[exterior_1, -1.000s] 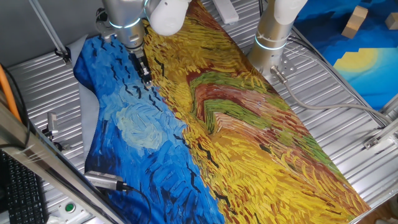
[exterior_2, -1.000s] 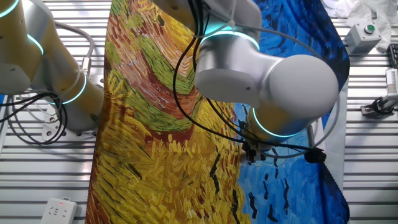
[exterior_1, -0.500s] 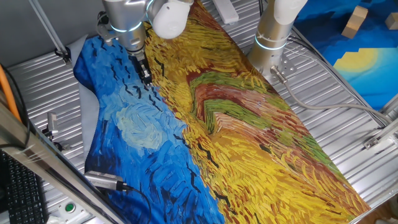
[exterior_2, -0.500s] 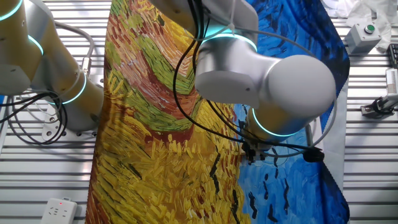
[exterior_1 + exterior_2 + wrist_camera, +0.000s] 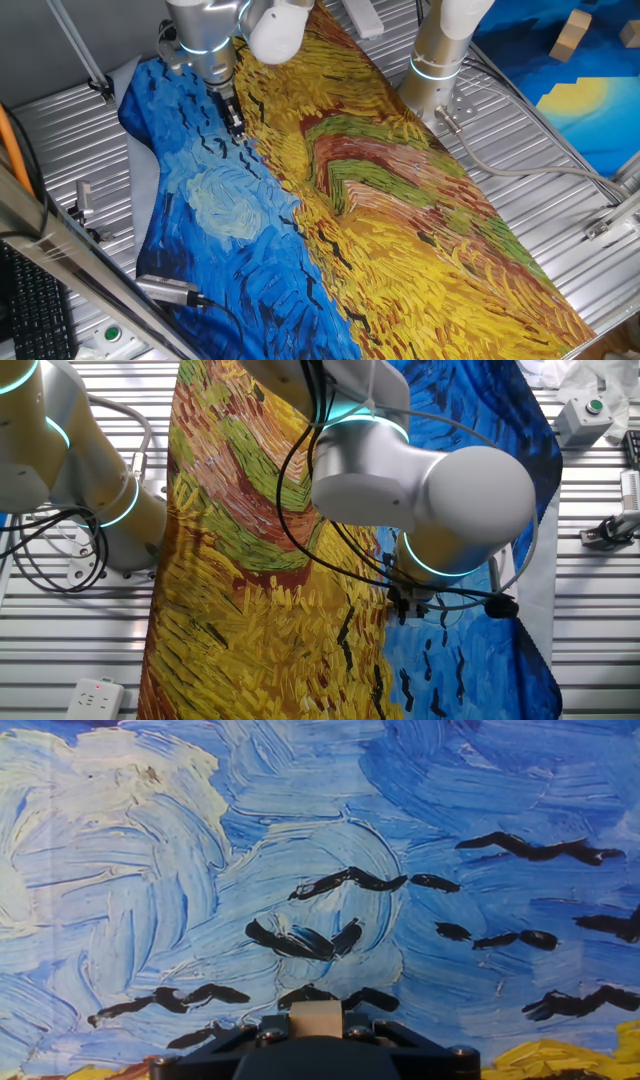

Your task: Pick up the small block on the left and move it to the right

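Observation:
The small block is a tiny tan cube held between my gripper's dark fingers at the bottom of the hand view. The gripper is shut on it, just above the blue swirled part of the painted cloth. In one fixed view my gripper hangs over the cloth's upper left, near the line where blue meets yellow. In the other fixed view my gripper is mostly hidden under the big arm joint. The block does not show in either fixed view.
A second arm's base stands at the cloth's far edge. A much larger tan wooden block lies at the top right. A box with a green button, a power strip and cables lie on the ribbed metal table.
The arm's upper joints have shifted slightly. The gripper stays shut on the small block at almost the same spot over the cloth.

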You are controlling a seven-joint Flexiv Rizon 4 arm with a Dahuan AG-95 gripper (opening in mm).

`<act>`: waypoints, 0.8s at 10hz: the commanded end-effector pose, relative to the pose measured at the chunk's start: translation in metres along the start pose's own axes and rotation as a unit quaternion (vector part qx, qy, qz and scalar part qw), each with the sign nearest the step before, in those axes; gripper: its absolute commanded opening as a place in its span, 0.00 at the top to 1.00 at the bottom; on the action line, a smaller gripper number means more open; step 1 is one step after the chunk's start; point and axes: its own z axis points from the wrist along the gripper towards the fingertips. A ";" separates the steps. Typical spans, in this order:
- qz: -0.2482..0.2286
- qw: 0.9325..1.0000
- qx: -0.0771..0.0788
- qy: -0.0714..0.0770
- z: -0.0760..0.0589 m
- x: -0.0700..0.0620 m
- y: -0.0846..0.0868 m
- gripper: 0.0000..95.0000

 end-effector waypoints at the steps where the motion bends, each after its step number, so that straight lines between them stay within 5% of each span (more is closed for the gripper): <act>1: 0.000 1.000 0.000 0.000 0.000 -0.001 0.000 1.00; 8: -0.003 1.000 -0.006 0.012 -0.015 0.000 0.000 1.00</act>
